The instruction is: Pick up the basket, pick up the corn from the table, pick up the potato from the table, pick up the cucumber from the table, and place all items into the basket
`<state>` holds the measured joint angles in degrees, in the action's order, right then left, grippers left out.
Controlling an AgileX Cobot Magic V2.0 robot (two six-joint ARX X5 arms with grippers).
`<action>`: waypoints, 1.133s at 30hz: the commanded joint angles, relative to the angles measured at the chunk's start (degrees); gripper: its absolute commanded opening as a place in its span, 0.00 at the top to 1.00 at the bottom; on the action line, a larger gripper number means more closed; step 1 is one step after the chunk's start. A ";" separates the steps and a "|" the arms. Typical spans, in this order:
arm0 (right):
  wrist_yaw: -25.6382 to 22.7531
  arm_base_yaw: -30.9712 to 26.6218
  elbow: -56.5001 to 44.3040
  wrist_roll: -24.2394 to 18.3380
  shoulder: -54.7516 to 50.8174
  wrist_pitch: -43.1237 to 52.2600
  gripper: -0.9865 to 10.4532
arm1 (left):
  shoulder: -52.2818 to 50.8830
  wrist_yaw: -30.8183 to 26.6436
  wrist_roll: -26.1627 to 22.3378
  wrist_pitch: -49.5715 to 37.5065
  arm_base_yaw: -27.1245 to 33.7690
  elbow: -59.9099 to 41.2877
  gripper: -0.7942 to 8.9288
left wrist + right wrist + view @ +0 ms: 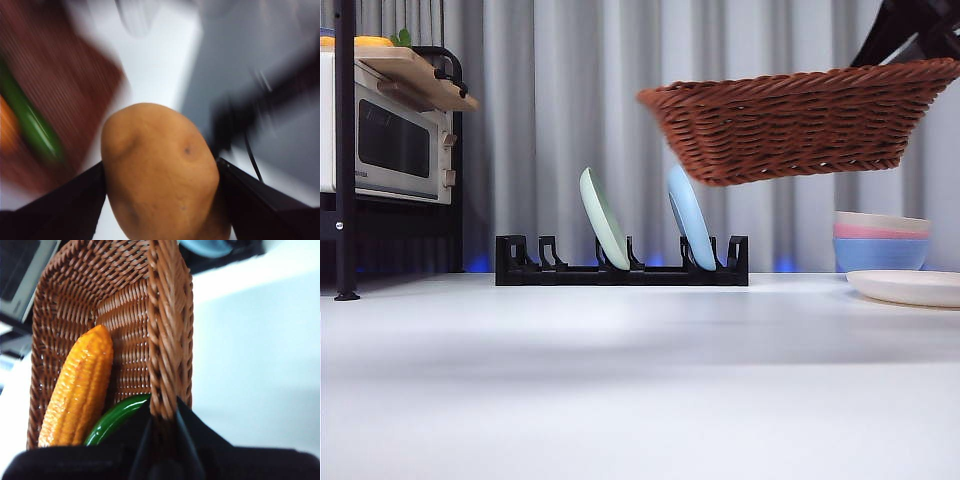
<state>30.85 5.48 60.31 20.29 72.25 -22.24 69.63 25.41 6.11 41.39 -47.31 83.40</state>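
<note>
Left tool (161, 175) clamped on the potato (162, 172), one black jaw on each long flank, potato filling the span between them; just beyond it, blurred, the basket (60, 90) with a green streak, the cucumber (30, 122), and an orange edge, likely the corn (7, 130), so the potato looks close to the basket but not in it yet. Right tool (162, 432) pinched narrow on the basket's braided rim, jaws straddling the wall; corn (77, 390) and cucumber (116, 418) lie just inside that wall, side by side, touching or nearly so. Handling, as a judgement: potato smooth, rigid, rounded, could roll or squirt out of flat jaws, so a grip across the widest middle is right; release low over the weave. Basket light and stiff-ish wicker, but held at one rim point it hangs tilted and may swing when the potato lands. Corn glossy, may slide toward the low end. Views: only the front view shows the basket (800, 120) lifted well clear of the tabletop (620, 380), tilted, with the plate rack (620, 265) and stacked bowls (880, 245) behind; contents hidden there. Only the right wrist view shows the contents sharp. Potato shows in the left wrist view alone.
</note>
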 commanded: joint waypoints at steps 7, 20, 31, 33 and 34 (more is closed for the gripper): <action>0.11 8.31 0.72 -0.46 -0.57 0.13 0.92 | 7.58 -25.00 5.27 -11.17 0.11 4.11 0.93; -4.94 14.08 0.72 -0.70 -0.57 -1.01 0.92 | 22.88 -35.82 -0.28 -11.13 0.52 6.78 0.93; -5.29 14.16 0.72 -0.68 -0.57 -1.92 0.92 | 24.15 -35.76 -1.44 -8.55 0.59 6.78 0.37; -5.29 14.16 0.72 -0.70 -0.57 -2.12 0.92 | 24.13 -35.67 -1.36 -8.74 0.57 6.82 0.37; -5.31 14.16 0.72 -0.72 -0.57 -2.27 0.92 | 23.98 -35.63 -1.25 -8.59 0.57 6.99 0.37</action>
<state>25.28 19.49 60.31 19.49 72.16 -25.47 93.65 -10.17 5.54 33.08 -46.87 90.02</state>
